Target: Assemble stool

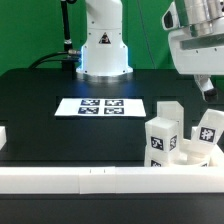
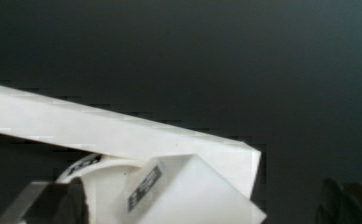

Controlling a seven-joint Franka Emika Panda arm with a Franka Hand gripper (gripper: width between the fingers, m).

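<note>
The white stool parts are bunched at the exterior view's right front corner. One tagged leg (image 1: pixel 162 135) stands upright and another tagged leg (image 1: pixel 208 130) leans beside it. A low white piece (image 1: pixel 187 152) lies between them; I cannot tell whether it is the seat. My gripper (image 1: pixel 205 90) hangs in the air above the leaning leg, clear of the parts. In the wrist view a tagged white piece (image 2: pixel 151 185) shows close below between the dark fingertips (image 2: pixel 32 205), which stand wide apart with nothing touching them. The gripper is open and empty.
The marker board (image 1: pixel 100 105) lies flat on the black table in front of the robot base (image 1: pixel 103 50). A long white border rail (image 1: pixel 70 180) runs along the front edge and round the parts; a rail also crosses the wrist view (image 2: pixel 89 120).
</note>
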